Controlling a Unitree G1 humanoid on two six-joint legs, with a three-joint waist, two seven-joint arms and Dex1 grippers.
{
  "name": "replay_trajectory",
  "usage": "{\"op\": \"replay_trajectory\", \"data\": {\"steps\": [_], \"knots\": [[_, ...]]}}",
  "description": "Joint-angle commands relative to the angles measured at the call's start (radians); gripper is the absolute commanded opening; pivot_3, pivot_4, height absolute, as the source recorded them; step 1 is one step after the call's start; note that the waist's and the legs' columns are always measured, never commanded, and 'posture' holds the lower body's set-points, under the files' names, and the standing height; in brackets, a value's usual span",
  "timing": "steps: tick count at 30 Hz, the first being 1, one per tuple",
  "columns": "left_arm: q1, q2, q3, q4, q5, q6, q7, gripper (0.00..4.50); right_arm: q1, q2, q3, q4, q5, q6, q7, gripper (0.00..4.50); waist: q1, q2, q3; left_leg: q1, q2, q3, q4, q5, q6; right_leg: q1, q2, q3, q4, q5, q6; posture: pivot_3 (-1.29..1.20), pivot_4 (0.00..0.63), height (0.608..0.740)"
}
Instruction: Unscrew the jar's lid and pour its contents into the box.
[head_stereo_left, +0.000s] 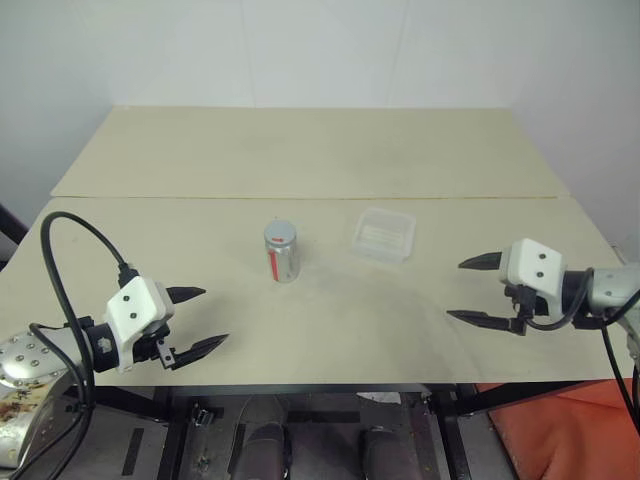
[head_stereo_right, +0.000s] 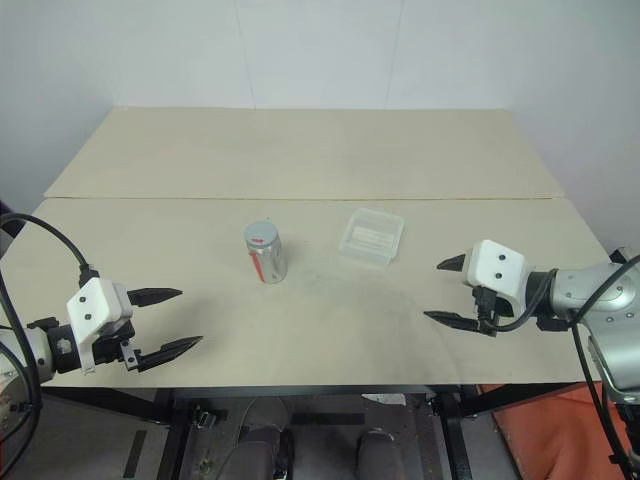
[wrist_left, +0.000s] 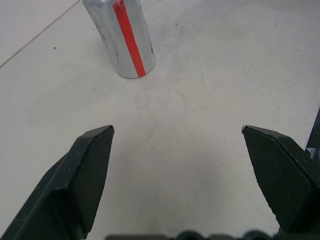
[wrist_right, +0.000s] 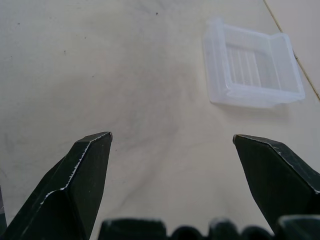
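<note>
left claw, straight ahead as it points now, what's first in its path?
Probably bare table. The left claw is open and angled down; the jar stands off to one side of its line, though depth is unclear.

The silver jar with a red vertical stripe stood upright mid-table, its lid still on; the clear, shallow box lay near it, apart.

white gripper housings, black pointed fingers — looping black cables

I read no text, label, brand or number anywhere; the jar carries just a plain red stripe.
</note>
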Motion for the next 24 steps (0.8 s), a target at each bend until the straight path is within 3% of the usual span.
{"op": "replay_trajectory", "data": {"steps": [1, 12, 19, 24], "knots": [[0.004, -0.005, 0.010, -0.009, 0.007, -0.024, 0.005, 4.47, -0.019, -0.005, -0.017, -0.007, 0.006, -0.020, 0.001, 4.50, 0.000, 0.000, 0.000, 0.000, 0.000, 0.000, 0.000, 0.000, 0.000, 0.000, 0.000, 0.000, 0.000, 0.000, 0.000, 0.00, 0.150, 0.740], [-0.021, -0.052, 0.006, 0.015, 0.020, -0.044, 0.043, 4.47, -0.025, 0.001, -0.011, -0.015, 0.008, -0.011, -0.005, 4.50, 0.000, 0.000, 0.000, 0.000, 0.000, 0.000, 0.000, 0.000, 0.000, 0.000, 0.000, 0.000, 0.000, 0.000, 0.000, 0.00, 0.150, 0.740], [-0.082, -0.273, -0.064, 0.121, 0.141, -0.264, 0.220, 4.47, -0.013, 0.016, -0.010, -0.042, 0.013, 0.000, -0.021, 4.50, 0.002, 0.000, 0.000, 0.000, -0.001, 0.000, 0.000, 0.000, 0.000, 0.000, 0.000, 0.001, 0.000, 0.000, 0.001, 0.00, 0.150, 0.740], [-0.127, -0.465, -0.179, 0.192, 0.229, -0.377, 0.364, 4.47, -0.048, 0.057, 0.023, -0.047, -0.004, 0.010, -0.068, 4.50, 0.005, 0.000, -0.001, 0.000, -0.001, -0.001, 0.001, 0.000, 0.000, 0.001, 0.000, 0.001, 0.000, 0.002, 0.002, 0.00, 0.150, 0.740]]}}
